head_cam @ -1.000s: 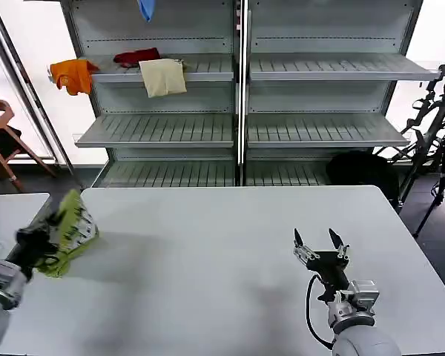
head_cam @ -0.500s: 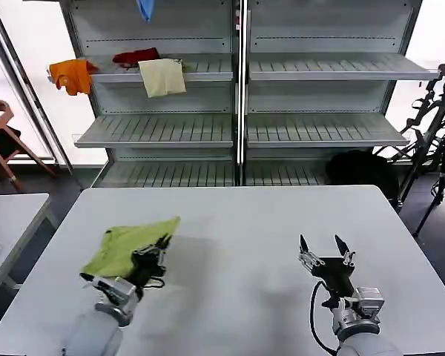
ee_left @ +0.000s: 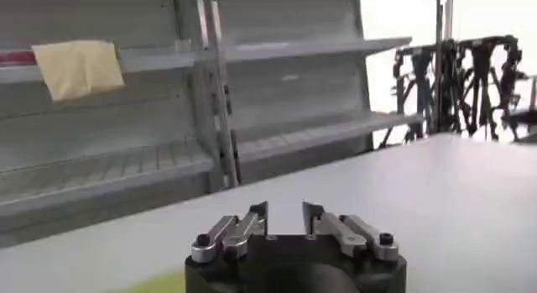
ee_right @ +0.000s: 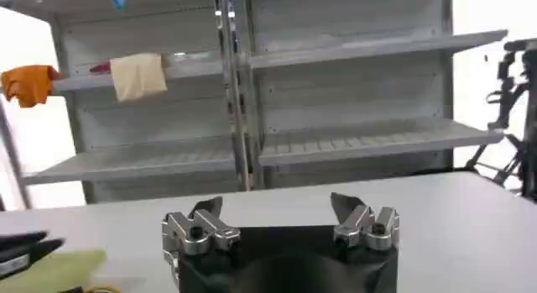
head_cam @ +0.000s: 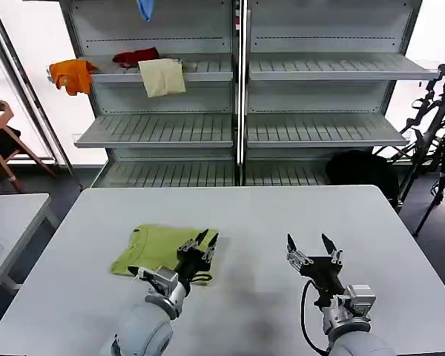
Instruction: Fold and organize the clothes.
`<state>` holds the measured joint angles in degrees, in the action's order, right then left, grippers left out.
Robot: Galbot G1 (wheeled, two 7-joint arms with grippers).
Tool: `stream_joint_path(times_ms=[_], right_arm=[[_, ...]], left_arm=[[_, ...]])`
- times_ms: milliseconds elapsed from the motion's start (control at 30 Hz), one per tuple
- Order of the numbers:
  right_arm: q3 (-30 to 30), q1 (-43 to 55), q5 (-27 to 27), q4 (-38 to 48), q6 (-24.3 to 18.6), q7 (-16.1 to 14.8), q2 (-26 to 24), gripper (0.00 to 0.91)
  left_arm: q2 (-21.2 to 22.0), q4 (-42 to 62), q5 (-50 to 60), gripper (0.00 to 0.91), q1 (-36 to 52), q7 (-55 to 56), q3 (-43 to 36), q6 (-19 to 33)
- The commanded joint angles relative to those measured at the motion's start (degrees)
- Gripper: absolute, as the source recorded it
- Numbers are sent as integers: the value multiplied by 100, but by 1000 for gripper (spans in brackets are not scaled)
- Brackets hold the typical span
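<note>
The lime-green T-shirt (head_cam: pixel 157 248) lies in a flat bundle on the white table (head_cam: pixel 267 215), left of centre. My left gripper (head_cam: pixel 202 241) hovers at the shirt's right edge, open, with nothing between its fingers. The left wrist view shows that gripper (ee_left: pixel 285 214) with its jaws apart over bare table, and a sliver of the green shirt (ee_left: pixel 155 283). My right gripper (head_cam: pixel 311 246) stands open over the table to the right, well apart from the shirt. In the right wrist view the right gripper (ee_right: pixel 277 211) is empty, with the shirt (ee_right: pixel 52 270) off to one side.
Behind the table stand grey metal shelves (head_cam: pixel 319 67) holding an orange garment (head_cam: pixel 72 75), a red one (head_cam: pixel 136 56) and a cream cloth (head_cam: pixel 162 76); a blue garment (head_cam: pixel 145 8) hangs above. A wooden chair (head_cam: pixel 1 141) and a second table (head_cam: pixel 7 222) are at the left, tripods (head_cam: pixel 437 119) at the right.
My left arm swung in from the table's left edge carrying the shirt, laid it on the table and let go; the gripper now stands open. The right gripper barely shifted.
</note>
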<state>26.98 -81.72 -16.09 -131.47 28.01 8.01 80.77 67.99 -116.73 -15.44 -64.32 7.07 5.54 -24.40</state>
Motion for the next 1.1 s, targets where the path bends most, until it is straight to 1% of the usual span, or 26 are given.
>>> stream_joint_path(times_ms=[33,67,100,133,167,200,233,267,367,400,500,600,1067,1100], right_arm=[[-476,281,-1789,64,524,391,145,907],[-552,333,-1976,107,527,452,163,907],[-685,441,-2360,208,534,647,222,907],[-787,568,-2584,326,536,868,260,907],[-966,690,-2831,452,538,1190,322,907],[-1063,712,-2933,504,539,1337,362,907],[-1195,922,-3033,775,539,1447,437,907],[-1306,1026,-3062,916,540,1503,503,907],[-1605,1358,-3307,1310,547,1872,742,907],[-1675,1444,-3320,1468,549,1947,809,907],[-1859,1684,-3350,1843,554,2092,956,907],[-2031,1875,-3333,2199,562,2115,1020,907],[-2502,2122,-3232,2521,585,2028,1005,907],[-2540,2104,-3233,2507,586,2033,1003,877]], left_arm=[[-118,-629,-1545,907,671,486,-24,-175],[-211,-702,-1635,907,664,487,153,-204],[-263,-738,-1728,907,660,476,249,-224],[-430,-815,-1818,907,575,439,484,-251],[-511,-826,-1837,907,508,399,706,-251],[-561,-827,-1829,907,451,359,777,-252],[-692,-823,-1830,907,350,330,1004,-251],[-757,-822,-1836,907,260,332,1149,-251],[-889,-789,-1822,907,13,316,1473,-216],[-897,-788,-1823,907,-24,315,1541,-215],[-922,-785,-1815,907,-178,312,1743,-211],[-936,-804,-1802,907,-255,307,1842,-212],[-860,-859,-1671,907,-371,267,1873,-231],[-854,-859,-1665,907,-375,266,1873,-231]])
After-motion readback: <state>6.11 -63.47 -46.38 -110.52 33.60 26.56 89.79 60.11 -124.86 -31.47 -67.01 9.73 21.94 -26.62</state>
